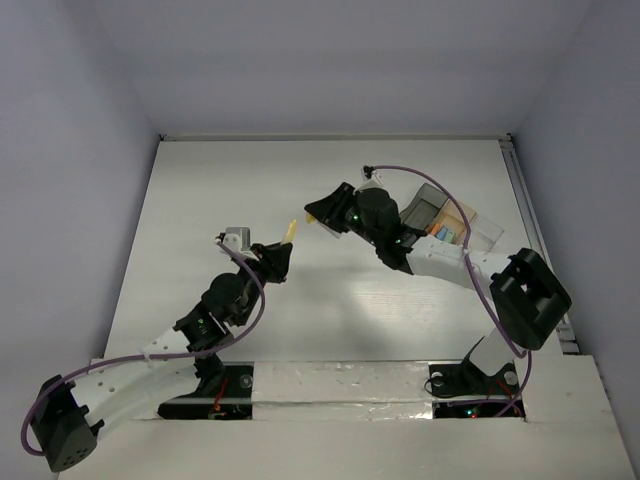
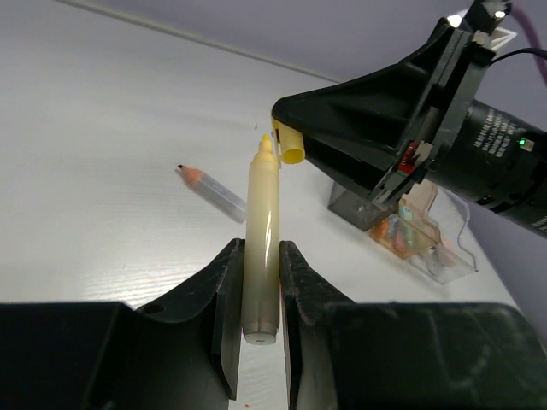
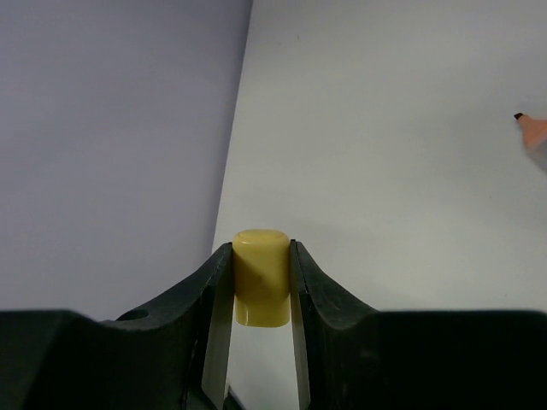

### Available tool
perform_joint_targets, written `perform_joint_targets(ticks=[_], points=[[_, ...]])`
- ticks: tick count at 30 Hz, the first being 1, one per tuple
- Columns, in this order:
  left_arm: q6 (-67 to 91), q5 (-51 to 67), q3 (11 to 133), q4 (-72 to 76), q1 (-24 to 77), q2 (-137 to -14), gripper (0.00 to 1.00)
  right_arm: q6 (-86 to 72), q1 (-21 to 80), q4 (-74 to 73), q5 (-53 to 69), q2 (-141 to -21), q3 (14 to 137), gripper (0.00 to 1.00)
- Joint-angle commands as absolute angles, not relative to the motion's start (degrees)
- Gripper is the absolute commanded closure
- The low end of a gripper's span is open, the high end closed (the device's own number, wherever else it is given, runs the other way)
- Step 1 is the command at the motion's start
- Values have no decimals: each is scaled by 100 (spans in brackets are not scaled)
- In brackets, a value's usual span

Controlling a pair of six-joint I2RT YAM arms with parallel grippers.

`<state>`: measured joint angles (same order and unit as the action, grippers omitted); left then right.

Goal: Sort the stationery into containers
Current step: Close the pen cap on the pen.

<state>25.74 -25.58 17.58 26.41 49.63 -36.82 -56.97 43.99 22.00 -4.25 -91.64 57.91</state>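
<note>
My left gripper (image 2: 259,249) is shut on the lower barrel of an uncapped pale yellow marker (image 2: 261,222), whose tip points up at my right gripper. In the top view the left gripper (image 1: 277,258) holds the marker (image 1: 291,231) above the table's middle. My right gripper (image 3: 260,248) is shut on the marker's yellow cap (image 3: 261,278); it also shows in the left wrist view (image 2: 291,143), just right of the marker tip. The joined transparent containers (image 1: 470,228) stand behind the right arm, with coloured pieces (image 2: 410,232) inside.
A short grey pencil stub (image 2: 210,190) lies on the white table right of the marker; it also shows in the top view (image 1: 235,237) and at the right wrist view's edge (image 3: 532,130). Grey walls enclose the table on three sides.
</note>
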Motion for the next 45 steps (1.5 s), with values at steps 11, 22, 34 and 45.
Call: perform_joint_targets(ticks=[11,22,34,45], points=[[2391,-2549,1608,3454,5168,-3788,100,-6135,4456,2839,-272,-9237,6038,97],[2373,-2523,1652,3665,5168,-3999,100,-6170,4456,3041,-229,-9176,5985,97],[2364,-2566,1591,3823,5221,-4034,100,-6170,4456,2988,-97,-9272,6056,95],[2198,-2663,1749,3964,5221,-4342,100,-6100,4509,3024,-202,-9167,6003,94]])
